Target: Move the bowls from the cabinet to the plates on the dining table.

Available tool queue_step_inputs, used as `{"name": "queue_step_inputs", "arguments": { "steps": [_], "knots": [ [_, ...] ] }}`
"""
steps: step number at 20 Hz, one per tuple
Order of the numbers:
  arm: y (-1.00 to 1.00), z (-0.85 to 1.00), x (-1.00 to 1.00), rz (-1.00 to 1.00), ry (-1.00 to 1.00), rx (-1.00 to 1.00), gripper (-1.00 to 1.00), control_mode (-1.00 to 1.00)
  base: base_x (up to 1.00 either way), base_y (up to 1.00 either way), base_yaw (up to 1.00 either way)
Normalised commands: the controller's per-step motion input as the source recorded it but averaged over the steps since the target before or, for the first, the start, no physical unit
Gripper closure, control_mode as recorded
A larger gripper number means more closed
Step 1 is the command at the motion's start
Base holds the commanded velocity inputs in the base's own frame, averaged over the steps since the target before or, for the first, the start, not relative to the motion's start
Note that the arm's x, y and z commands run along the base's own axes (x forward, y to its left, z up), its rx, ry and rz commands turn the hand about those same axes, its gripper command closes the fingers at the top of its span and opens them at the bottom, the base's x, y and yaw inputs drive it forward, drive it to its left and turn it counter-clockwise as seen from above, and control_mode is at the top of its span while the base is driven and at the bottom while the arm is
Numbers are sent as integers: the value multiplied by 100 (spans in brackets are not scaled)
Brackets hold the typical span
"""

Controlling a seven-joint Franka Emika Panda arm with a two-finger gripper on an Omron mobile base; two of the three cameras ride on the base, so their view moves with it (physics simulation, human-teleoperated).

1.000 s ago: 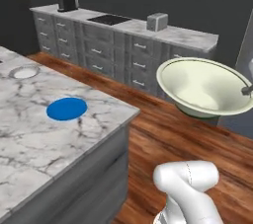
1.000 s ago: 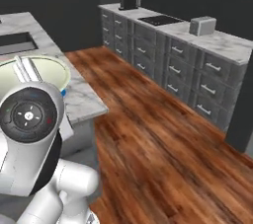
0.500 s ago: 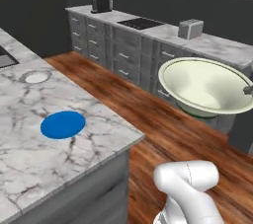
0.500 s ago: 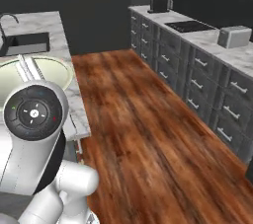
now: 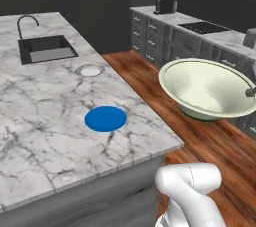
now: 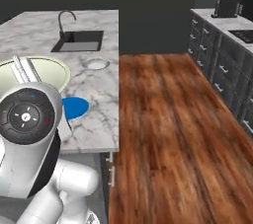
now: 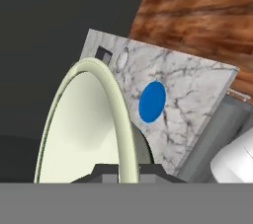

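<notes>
One bowl (image 5: 207,87) is riding in the end effector (image 7: 127,168), whose fingers are clenched on its rim, and it is hanging over the wooden floor (image 6: 173,129) just off the table (image 5: 45,121) edge. Farther in, a blue disc (image 5: 105,119) and a pale plate (image 5: 90,70) are lying apart on the marble. To do this well, I judge the bowl should be travelling level, clearing the table edge, then descending centred onto the plate before the fingers let go.

bowl (image 6: 37,72): near half hidden by arm (right base view) | toaster (image 5: 250,37): cut by right edge
</notes>
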Motion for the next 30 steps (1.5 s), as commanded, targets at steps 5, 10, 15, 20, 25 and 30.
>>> {"name": "queue_step_inputs", "arguments": {
  "steps": [5,10,15,20,25,30],
  "knots": [
    [0,0,0,0,0,0,100,100,77,0,45],
    [0,0,0,0,0,0,100,100,77,-6,35],
    [0,0,0,0,0,0,100,100,19,-2,3],
    [0,0,0,0,0,0,100,100,0,0,0],
    [0,0,0,0,0,0,100,100,0,0,0],
    [0,0,0,0,0,0,100,100,0,0,0]
  ]
}}
